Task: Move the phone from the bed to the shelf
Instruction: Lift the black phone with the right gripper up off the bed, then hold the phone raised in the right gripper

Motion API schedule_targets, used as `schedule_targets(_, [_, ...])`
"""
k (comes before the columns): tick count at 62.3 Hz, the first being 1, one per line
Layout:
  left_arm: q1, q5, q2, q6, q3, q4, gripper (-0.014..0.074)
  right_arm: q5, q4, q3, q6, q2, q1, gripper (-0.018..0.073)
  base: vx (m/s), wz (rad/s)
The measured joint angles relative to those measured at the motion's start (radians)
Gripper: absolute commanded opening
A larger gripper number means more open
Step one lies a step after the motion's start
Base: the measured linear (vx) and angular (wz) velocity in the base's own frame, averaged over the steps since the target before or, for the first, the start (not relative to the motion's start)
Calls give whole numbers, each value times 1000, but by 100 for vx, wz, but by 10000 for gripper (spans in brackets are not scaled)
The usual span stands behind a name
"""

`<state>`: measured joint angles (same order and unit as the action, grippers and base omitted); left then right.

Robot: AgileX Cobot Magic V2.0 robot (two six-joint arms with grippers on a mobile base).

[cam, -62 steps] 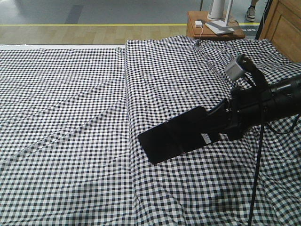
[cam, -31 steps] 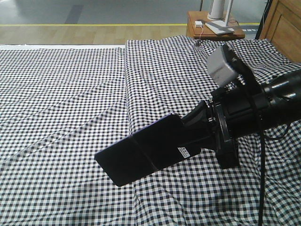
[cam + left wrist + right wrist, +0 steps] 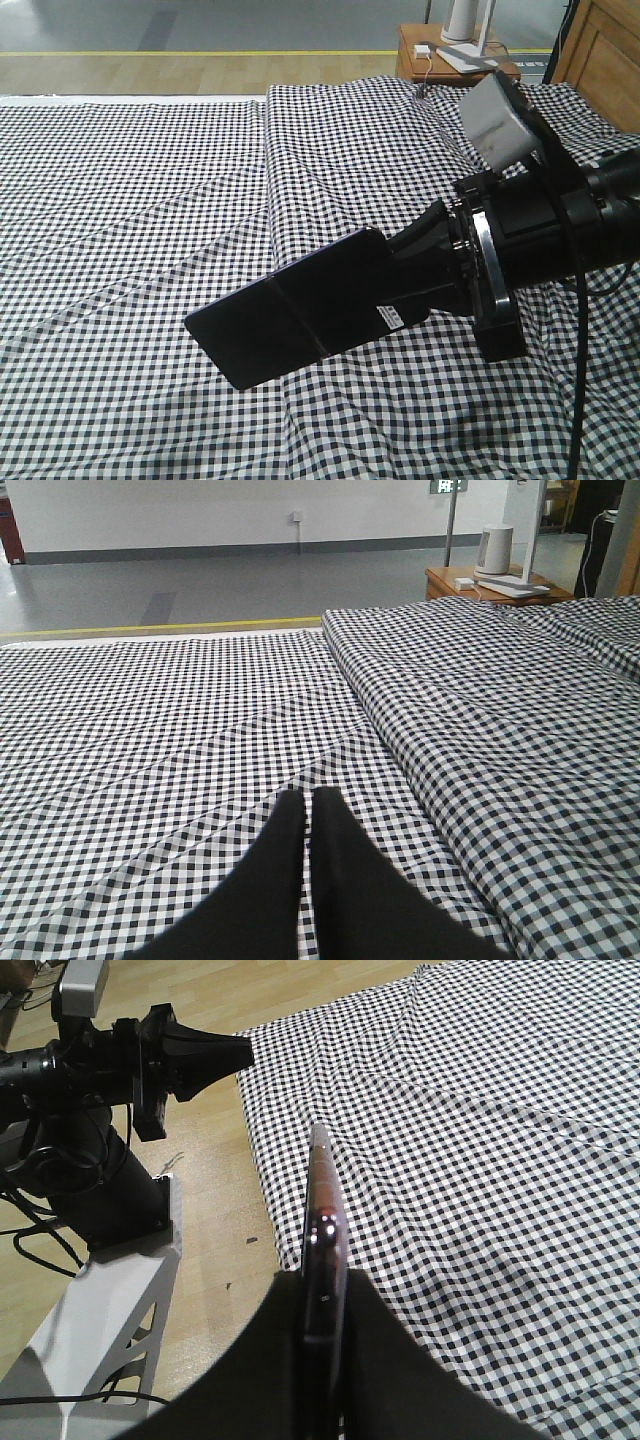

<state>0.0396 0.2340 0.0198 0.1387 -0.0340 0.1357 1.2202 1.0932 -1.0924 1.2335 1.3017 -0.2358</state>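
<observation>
1. The right end effector (image 3: 400,285) is clamped on the phone (image 3: 300,315). Its two black fingers press on the phone's flat faces at the end that carries the small white sticker. In the right wrist view the slab shows edge-on between them, pinkish rim toward the camera.
2. The phone juts out past the fingers with most of its length unsupported and its glossy face tilted. It appears to be lifted off the bed (image 3: 140,200); I can see no contact with the sheet.
3. The left end effector (image 3: 307,810) has its fingers together with nothing between them. It hovers over the checked sheet, well apart from the phone.
4. By my judgement the pickup is done, and the carry and the placing are left. The shelf is likely the small brown counter at the far corner of the bed, so the whole transfer is still to be made.
5. In the right wrist view the side edge of the bed runs close by the phone, with bare wooden floor (image 3: 215,1200) beside it. The robot's white base (image 3: 110,1310) and left arm stand there, so a swing that way would need care.
6. A raised fold (image 3: 272,180) runs down the sheet, low enough to pass over.
7. At the far corner of the bed stands a small brown counter (image 3: 415,62) with white items on it, and a wooden panel (image 3: 605,55) stands beside it. The room above the sheet looks open.
</observation>
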Motion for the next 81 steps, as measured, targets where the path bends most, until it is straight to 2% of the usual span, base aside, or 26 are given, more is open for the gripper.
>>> schedule_targets(81, [0, 0, 0, 0, 0, 0, 1, 0, 0, 0, 0, 0, 0, -1, 0, 0])
